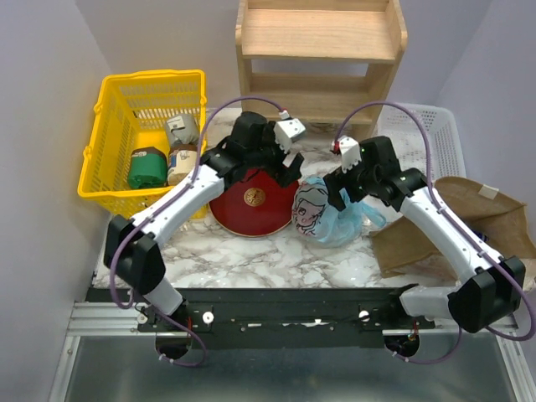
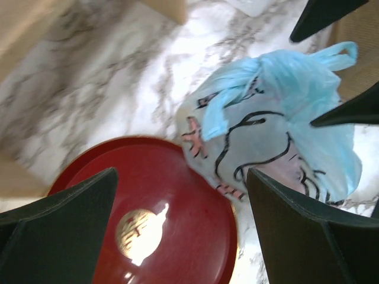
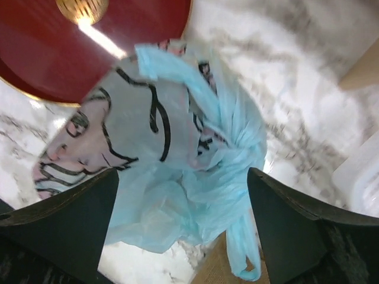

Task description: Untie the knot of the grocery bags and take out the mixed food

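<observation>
Marble tabletop (image 1: 251,260) bears the light-blue bag (image 1: 328,213), a cartoon girl's face printed on it, left and right jaws both spread wide

The blue bag (image 1: 333,219) is showing thin, translucent, crinkled plastic. At its 9 o'clock, the red plate (image 1: 251,201) is reflecting light off a glossy, smooth face. At its 3 o'clock, the brown bag (image 1: 469,222) is presenting matt, stiff paper. The tabletop (image 1: 251,261) is appearing smooth and marble-patterned.

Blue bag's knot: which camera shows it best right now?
Left wrist: the knot sits sharp atop the blue bag, both tails spread. Right wrist shows the bag large, but the knot only as bunched folds. Top external shows the bag small, with the knot unreadable.
</observation>
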Robot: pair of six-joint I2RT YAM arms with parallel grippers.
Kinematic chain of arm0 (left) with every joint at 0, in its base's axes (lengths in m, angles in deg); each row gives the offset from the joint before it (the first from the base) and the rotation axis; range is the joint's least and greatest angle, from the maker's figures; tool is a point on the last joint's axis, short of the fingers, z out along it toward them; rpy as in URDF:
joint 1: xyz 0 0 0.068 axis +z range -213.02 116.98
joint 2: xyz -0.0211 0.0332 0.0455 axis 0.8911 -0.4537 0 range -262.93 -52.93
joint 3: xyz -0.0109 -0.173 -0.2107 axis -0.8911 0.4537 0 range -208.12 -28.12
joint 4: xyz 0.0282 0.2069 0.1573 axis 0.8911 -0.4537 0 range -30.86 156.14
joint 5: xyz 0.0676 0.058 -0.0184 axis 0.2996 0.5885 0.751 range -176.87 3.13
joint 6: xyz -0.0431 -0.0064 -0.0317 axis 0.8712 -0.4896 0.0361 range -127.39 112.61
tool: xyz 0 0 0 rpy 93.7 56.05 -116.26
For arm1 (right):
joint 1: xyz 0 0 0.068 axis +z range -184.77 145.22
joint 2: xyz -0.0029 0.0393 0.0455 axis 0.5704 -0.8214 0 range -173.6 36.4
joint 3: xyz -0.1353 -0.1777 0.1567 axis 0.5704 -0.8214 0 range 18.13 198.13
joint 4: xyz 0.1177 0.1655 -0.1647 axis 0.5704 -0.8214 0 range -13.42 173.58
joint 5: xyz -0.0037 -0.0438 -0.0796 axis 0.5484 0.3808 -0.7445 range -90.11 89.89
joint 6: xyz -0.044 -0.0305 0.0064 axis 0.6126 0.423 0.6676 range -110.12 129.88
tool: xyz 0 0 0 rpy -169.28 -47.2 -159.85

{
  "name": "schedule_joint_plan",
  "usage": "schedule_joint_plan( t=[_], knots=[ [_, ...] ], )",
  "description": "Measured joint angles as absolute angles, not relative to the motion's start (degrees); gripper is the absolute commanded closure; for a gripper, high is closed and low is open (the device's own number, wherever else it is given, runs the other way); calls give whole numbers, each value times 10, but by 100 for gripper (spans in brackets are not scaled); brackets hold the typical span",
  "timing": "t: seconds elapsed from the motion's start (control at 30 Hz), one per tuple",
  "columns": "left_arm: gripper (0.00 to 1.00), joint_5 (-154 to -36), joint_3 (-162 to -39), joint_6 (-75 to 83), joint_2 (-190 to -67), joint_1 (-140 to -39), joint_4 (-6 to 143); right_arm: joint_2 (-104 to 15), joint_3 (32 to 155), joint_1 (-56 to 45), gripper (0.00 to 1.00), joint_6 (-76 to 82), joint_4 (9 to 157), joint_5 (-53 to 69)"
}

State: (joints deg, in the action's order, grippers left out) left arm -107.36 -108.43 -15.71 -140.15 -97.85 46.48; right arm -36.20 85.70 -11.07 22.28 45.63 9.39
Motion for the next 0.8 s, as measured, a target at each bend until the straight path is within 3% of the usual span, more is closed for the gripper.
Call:
schedule_joint_plan(
  t=[0.33,0.43,0.53,0.63,0.67,0.77,0.8],
  knots=[
    [2,-1176,-1231,-153,-1629,-1003,430,-443,817,-186,4,221,433,75],
    [3,-1185,-1252,-153,-1671,-1006,424,-463,816,-201,20,232,434,77],
    [11,-1184,-1259,-161,-1693,-1010,408,-475,812,-203,48,241,433,103],
    [40,-1184,-1259,-168,-1706,-1016,395,-471,811,-203,69,249,432,127],
    [59,-1184,-1259,-175,-1708,-1018,392,-468,811,-203,73,253,432,132],
    [100,-1189,-1266,-192,-1715,-1018,364,-448,812,-203,88,268,429,140],
    [100,-1191,-1270,-198,-1718,-1018,356,-437,814,-203,89,275,427,141]
  ],
)
